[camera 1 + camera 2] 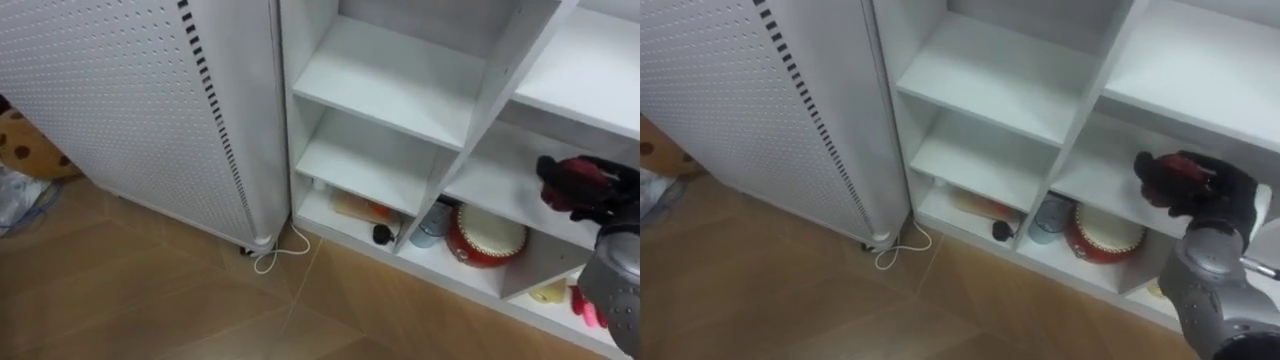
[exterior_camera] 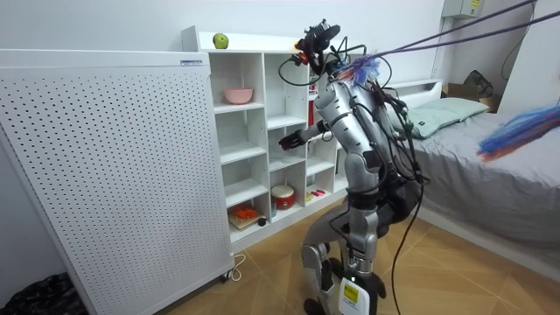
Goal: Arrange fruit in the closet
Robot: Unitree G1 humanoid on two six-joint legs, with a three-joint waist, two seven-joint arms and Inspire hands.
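red fruit (image 1: 1181, 166) in the curled grasp of the black right hand (image 1: 1218, 192), before smooth white shelves (image 1: 990, 72)

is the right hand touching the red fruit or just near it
Touching. In the right eye view the right hand has its dark fingers curled round the red fruit, with no gap between them.

Half-hidden red thing (image 1: 1183, 166) in right hand (image 1: 1212, 192)

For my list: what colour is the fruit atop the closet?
The fruit is green; room view shows it best.
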